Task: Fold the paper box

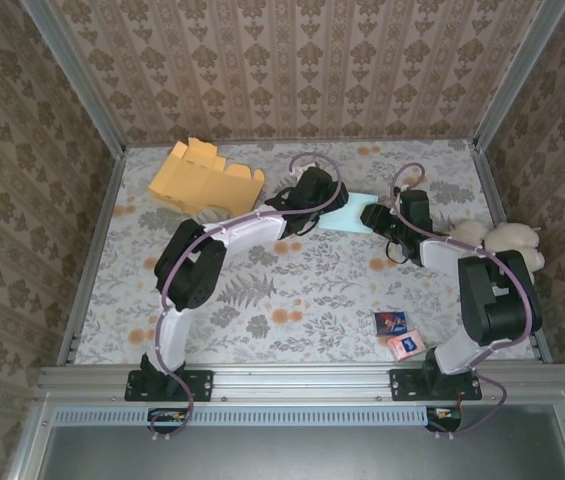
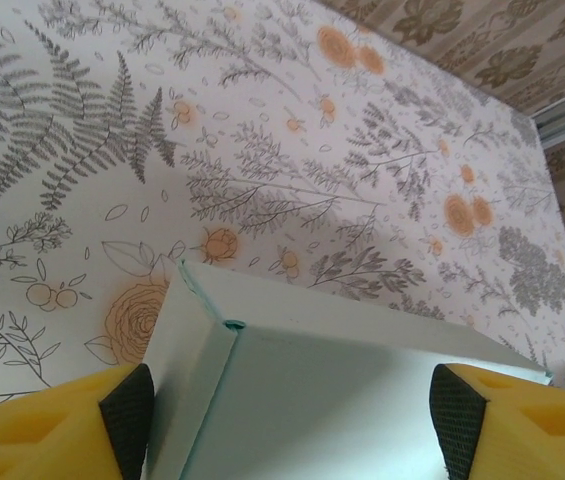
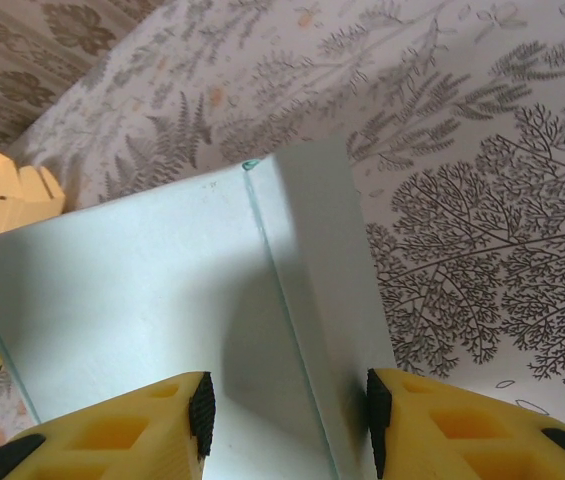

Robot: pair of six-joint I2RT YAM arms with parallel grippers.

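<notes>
here, two pincers meet on a mint paper box near the back of the table.
from the left: an orange cardboard box, opened out with its flaps up, lies at the rear left corner, close beside the left arm. the left pincer reaches the paper box from the left; in the left wrist view its jaws stand wide across the box, the left pad against a folded side flap, and i cannot tell whether it truly grips. the right pincer comes from the other side, and in the right wrist view it is clenched on the box, a creased edge and narrow side panel between its pads. a white plush toy rests at the right edge, and two small packets lie near the front right.
</notes>
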